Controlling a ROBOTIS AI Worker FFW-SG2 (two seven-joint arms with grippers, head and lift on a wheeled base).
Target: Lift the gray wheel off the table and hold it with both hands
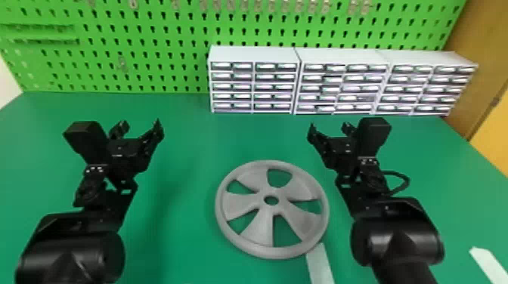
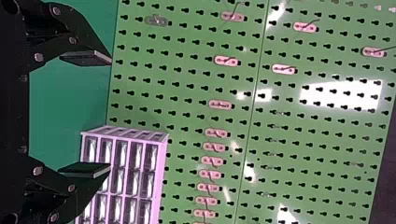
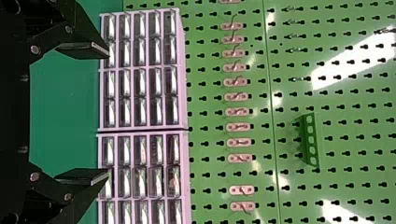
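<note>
Currently, the large gray wheel [image 1: 264, 223], a round rim with five broad spokes and a central hole, lies flat on the smooth green table [image 1: 181, 143], between the two black arms and closer to the right arm. The left gripper [image 1: 140, 126], with two flat black fingers, is positioned above the table to the left of the wheel and farther back; its fingers stand apart in the open condition, with nothing between them. The right gripper [image 1: 328, 129], of the same two-finger type, is positioned above the table to the far right of the wheel; its fingers are likewise spread and hold nothing. Both grippers are clear of the wheel. A flat white strip [image 1: 320, 264] extends toward the near edge from the wheel's near right rim; a second white strip [image 1: 489, 264] lies at the near right. Along the far right portion of the table, white multi-drawer cabinets [image 1: 251, 81] stand upright in a row. Behind them rises a bright green perforated pegboard [image 1: 151, 56] fitted with small hooks. The right wrist view additionally shows a green slotted holder [image 3: 310, 140] mounted on the pegboard.
</note>
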